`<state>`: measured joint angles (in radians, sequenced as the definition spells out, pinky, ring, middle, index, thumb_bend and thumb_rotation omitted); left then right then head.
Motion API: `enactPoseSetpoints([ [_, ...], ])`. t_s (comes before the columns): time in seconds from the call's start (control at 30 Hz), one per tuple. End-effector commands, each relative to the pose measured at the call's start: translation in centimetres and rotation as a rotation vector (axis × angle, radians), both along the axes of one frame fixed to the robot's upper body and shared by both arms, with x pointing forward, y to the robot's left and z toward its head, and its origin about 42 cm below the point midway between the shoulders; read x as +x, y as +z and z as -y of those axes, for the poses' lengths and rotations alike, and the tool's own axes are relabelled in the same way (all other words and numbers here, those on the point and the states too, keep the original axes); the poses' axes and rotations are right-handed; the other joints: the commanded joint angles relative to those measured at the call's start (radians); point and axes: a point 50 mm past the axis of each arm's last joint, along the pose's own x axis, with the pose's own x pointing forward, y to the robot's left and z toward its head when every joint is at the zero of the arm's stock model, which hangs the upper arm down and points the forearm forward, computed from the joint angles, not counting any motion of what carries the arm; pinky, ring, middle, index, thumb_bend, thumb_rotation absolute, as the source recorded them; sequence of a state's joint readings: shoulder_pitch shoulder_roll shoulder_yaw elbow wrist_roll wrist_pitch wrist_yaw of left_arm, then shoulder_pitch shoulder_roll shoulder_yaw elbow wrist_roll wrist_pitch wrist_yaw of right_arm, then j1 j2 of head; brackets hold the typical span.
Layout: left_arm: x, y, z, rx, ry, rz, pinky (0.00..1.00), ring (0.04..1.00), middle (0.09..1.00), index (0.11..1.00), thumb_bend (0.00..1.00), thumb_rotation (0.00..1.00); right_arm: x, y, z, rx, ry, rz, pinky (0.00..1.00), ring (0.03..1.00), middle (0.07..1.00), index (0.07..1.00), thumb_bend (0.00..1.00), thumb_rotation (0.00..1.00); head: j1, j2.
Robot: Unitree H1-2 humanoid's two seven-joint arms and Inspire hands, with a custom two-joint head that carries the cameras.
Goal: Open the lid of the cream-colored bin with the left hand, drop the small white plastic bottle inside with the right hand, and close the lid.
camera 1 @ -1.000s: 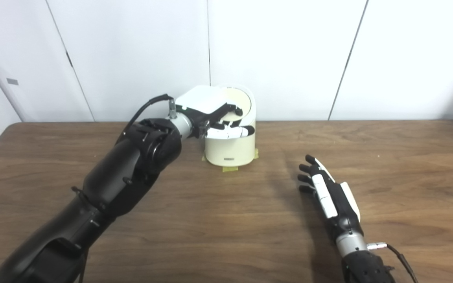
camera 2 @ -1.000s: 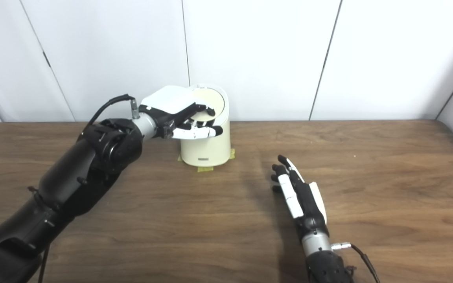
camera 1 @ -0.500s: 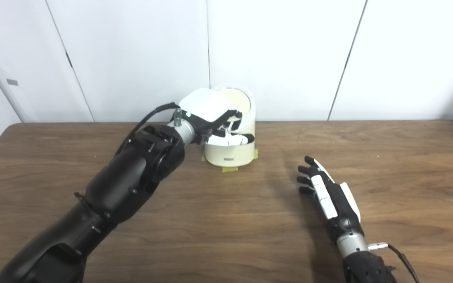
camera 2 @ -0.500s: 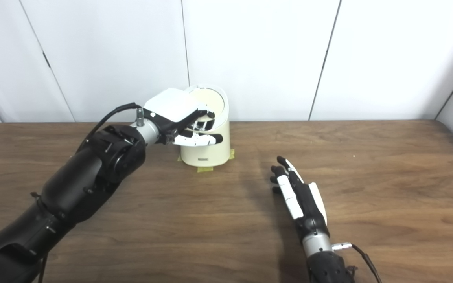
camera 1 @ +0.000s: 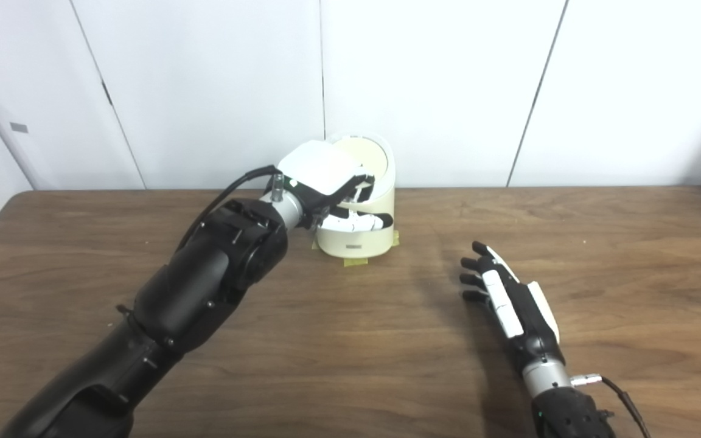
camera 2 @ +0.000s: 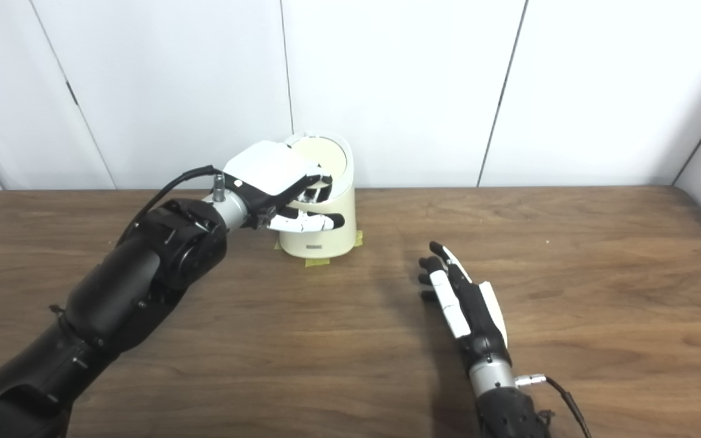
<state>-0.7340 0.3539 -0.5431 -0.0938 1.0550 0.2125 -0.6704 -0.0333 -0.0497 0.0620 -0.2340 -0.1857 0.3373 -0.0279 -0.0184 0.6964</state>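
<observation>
Against the front left of the cream-colored cylindrical plastic bin (camera 1: 356,234), the left hand (camera 1: 332,194) curls loosely, holding nothing I can confirm; its light, stiff, slick lid (camera 2: 321,159) suits a front-edge hold, the right hand (camera 1: 505,292) lies spread and empty nearer the robot, no bottle visible.

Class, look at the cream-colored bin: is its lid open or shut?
Shut: the round lid lies flush in the bin rim, no gap visible.

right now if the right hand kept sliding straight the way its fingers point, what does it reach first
Only bare table lies ahead of the right hand, whose fingers point away and slightly left. The cream bin sits well off that line, so probably the wall, though depth is unclear.
</observation>
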Motion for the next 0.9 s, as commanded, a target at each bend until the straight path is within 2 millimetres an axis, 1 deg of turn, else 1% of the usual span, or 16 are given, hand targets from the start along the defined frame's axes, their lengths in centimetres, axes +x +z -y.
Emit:
enactPoseSetpoints([
  [0.0,-0.5,-0.6,-0.8,-0.021,0.003,-0.057,0.93,0.876,0.858,0.837,0.55,1.00,0.3,1.0,-0.1,0.002,0.002,0.034,0.71,0.803,0.841,0.903,0.53,1.00,-0.001,0.000],
  [0.2,-1.9,1.1,-2.0,-0.189,0.027,-0.032,0.82,0.857,0.850,0.835,0.50,1.00,0.2,1.1,0.1,-0.001,-0.001,0.033,0.72,0.805,0.843,0.906,0.53,1.00,-0.002,0.004],
  [0.37,-2.8,2.5,-3.3,-0.317,0.053,-0.013,0.80,0.873,0.869,0.856,0.51,1.00,0.2,1.1,0.2,-0.010,0.002,0.033,0.71,0.803,0.842,0.907,0.53,1.00,-0.003,0.004],
  [0.47,-3.6,3.5,-4.5,-0.435,0.078,0.017,0.77,0.863,0.868,0.859,0.49,1.00,0.1,1.1,0.3,-0.003,0.001,0.033,0.71,0.803,0.841,0.906,0.52,1.00,-0.001,0.005],
  [0.53,-4.2,3.8,-5.2,-0.505,0.103,0.024,0.77,0.878,0.882,0.869,0.46,0.96,0.1,1.1,0.3,0.005,0.002,0.034,0.72,0.807,0.843,0.905,0.52,1.00,-0.002,0.005],
  [0.63,-5.3,3.6,-6.1,-0.635,0.145,0.024,0.78,0.892,0.900,0.879,0.42,0.91,0.1,1.2,0.4,0.031,0.004,0.039,0.74,0.817,0.851,0.909,0.51,1.00,-0.002,0.006],
  [0.77,-7.0,2.4,-7.6,-0.799,0.195,0.023,0.80,0.905,0.923,0.890,0.39,0.94,0.1,1.3,0.5,0.061,0.005,0.057,0.74,0.824,0.855,0.909,0.52,0.99,-0.002,0.007],
  [0.87,-7.8,0.8,-8.7,-0.957,0.221,-0.006,0.80,0.885,0.901,0.886,0.32,0.86,0.1,1.4,0.7,0.076,-0.001,0.080,0.75,0.822,0.854,0.903,0.52,0.96,-0.005,0.008],
])
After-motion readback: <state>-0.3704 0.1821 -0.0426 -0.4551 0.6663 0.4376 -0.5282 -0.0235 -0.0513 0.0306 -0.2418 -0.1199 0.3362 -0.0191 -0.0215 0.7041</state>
